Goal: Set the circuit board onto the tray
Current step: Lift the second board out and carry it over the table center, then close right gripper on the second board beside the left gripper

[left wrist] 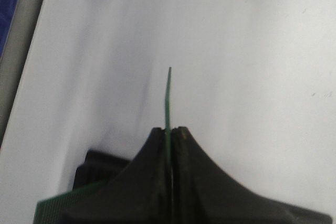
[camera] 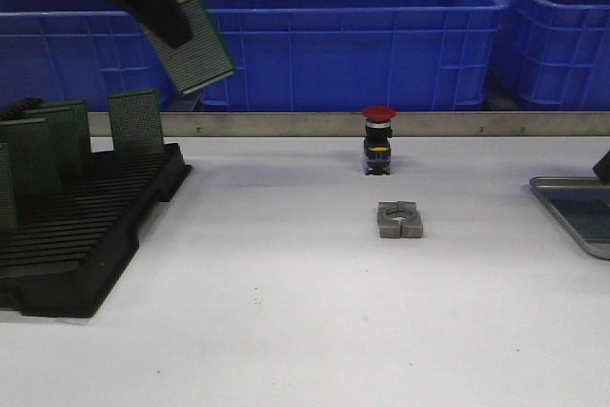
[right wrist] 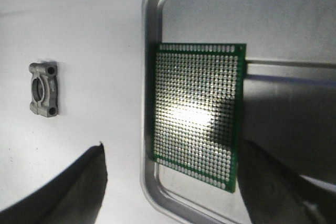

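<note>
The left gripper (camera: 167,30) is raised above the rack (camera: 76,250), at the left of the table (camera: 286,312), in front of the blue crates (camera: 353,35). Its jaws are closed on a green circuit board (camera: 198,45). In the front view the board is seen tilted, its long axis running from upper left to lower right, with the free end pointing down and to the right, toward the table centre. In the left wrist view the same board (left wrist: 168,98) is seen edge-on as a thin green line projecting straight out from between the 2 black fingers (left wrist: 147,177), which are pressed against its faces.

4 further boards (camera: 135,121) are seen standing upright in the slots of the rack, and part of a 5th at the picture's left edge.

The tray (camera: 572,207) is seen at the far right of the table, partly cut off by the picture's edge. In the right wrist view 1 board (right wrist: 198,116) is seen lying flat in the tray (right wrist: 152,35), close against one rim near a rounded corner, its hole grid facing up.

The right gripper (right wrist: 173,182) is held over the tray. Its 2 fingers (right wrist: 79,187) are set wide apart, with the flat board between them, and nothing is gripped.

A metal clamp block (camera: 399,219) lies near the table centre. A red push-button (camera: 378,140) stands behind it, well apart from the tray.
</note>
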Robot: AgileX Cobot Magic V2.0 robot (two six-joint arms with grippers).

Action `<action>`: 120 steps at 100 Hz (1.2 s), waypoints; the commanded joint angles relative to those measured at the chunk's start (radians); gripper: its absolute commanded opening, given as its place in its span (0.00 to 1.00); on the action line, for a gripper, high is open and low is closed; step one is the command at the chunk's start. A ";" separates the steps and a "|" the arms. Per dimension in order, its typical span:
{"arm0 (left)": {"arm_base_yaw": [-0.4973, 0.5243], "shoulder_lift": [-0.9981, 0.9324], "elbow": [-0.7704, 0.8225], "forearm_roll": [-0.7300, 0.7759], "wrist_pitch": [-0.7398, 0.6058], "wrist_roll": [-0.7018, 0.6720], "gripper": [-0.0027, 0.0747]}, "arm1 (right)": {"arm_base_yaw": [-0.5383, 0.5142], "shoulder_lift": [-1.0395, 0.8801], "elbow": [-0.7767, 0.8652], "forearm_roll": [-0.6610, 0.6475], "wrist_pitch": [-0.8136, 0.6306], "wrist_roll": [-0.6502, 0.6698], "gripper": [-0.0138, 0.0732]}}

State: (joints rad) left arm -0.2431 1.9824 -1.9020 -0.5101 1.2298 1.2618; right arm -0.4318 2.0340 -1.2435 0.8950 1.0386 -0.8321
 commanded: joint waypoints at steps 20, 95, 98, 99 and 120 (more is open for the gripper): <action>-0.210 -0.094 -0.033 -0.164 0.047 -0.112 0.01 | -0.006 -0.048 -0.023 0.046 0.050 -0.007 0.78; -0.360 -0.090 -0.028 -0.182 0.047 -0.154 0.01 | 0.045 -0.299 -0.023 0.276 0.290 -0.297 0.78; -0.360 -0.090 -0.028 -0.182 0.047 -0.156 0.01 | 0.056 -0.324 -0.023 0.274 0.290 -0.335 0.78; -0.360 -0.090 -0.028 -0.182 0.047 -0.156 0.01 | 0.059 -0.336 -0.023 0.274 0.290 -0.343 0.78; -0.360 -0.090 -0.028 -0.182 0.047 -0.170 0.01 | 0.152 -0.487 -0.022 0.271 0.290 -0.491 0.78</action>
State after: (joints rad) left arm -0.5964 1.9482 -1.9042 -0.6377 1.2401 1.1073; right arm -0.3052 1.6403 -1.2435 1.1012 1.1892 -1.2553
